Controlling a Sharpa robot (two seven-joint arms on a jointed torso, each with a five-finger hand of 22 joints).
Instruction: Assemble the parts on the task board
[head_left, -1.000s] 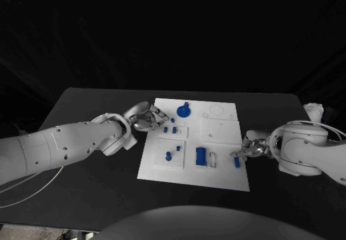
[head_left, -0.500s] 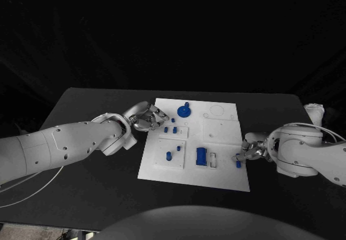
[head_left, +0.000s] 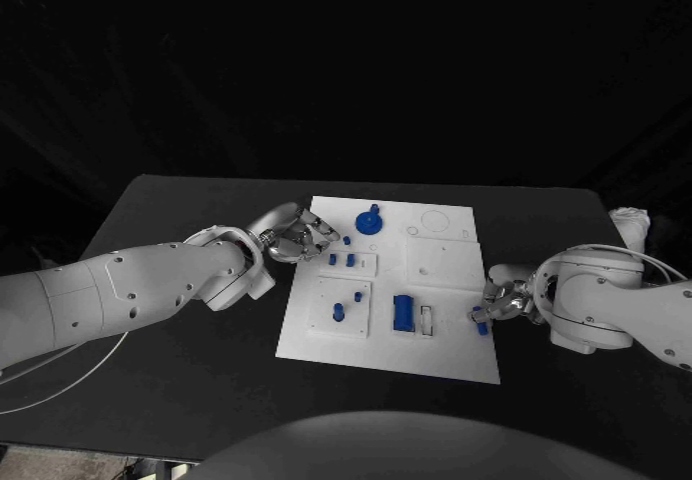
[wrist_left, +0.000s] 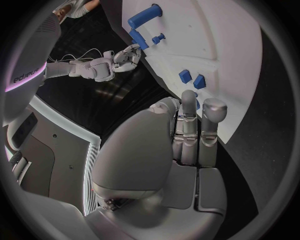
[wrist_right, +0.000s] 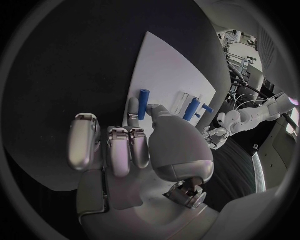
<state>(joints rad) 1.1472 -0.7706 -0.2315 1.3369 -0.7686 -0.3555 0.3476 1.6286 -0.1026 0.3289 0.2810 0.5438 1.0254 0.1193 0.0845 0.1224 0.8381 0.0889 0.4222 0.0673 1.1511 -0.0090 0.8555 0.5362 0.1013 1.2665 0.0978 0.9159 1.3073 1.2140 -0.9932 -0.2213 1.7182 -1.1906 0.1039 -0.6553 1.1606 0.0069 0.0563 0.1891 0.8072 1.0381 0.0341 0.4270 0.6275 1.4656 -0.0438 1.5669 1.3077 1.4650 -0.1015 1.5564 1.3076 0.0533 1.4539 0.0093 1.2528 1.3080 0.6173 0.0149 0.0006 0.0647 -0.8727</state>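
The task board (head_left: 447, 270) is the landmark: a white plate lying in the middle of the black table (head_left: 173, 220). At the board's right edge the right hand (head_left: 500, 300) pinches a small blue peg (head_left: 480, 325), fingertips closed on its upper end; in the head view most of the peg is covered by those fingers, so only a stub shows. The right wrist view makes it plainer — the blue peg (wrist_right: 143, 104) stands between the thumb and a finger, just over the board's rim, and whether its lower end touches the plate cannot be told.

At the board's upper left corner sits the left hand (head_left: 299, 237), its fingers curled in over the edge. It leaves that corner in view, but from the head view it is hard to say whether anything lies inside the curl. In the left wrist view the fingers (wrist_left: 190, 125) fold together with nothing seen between them, two small blue blocks (wrist_left: 192, 79) just beyond their tips.

On the board itself: a blue round knob (head_left: 369, 221) near the top edge, a tall blue block (head_left: 402, 313) towards the lower middle beside an open slot (head_left: 427, 319), and short blue pins (head_left: 343, 306) left of that — their exact shapes too small to make out
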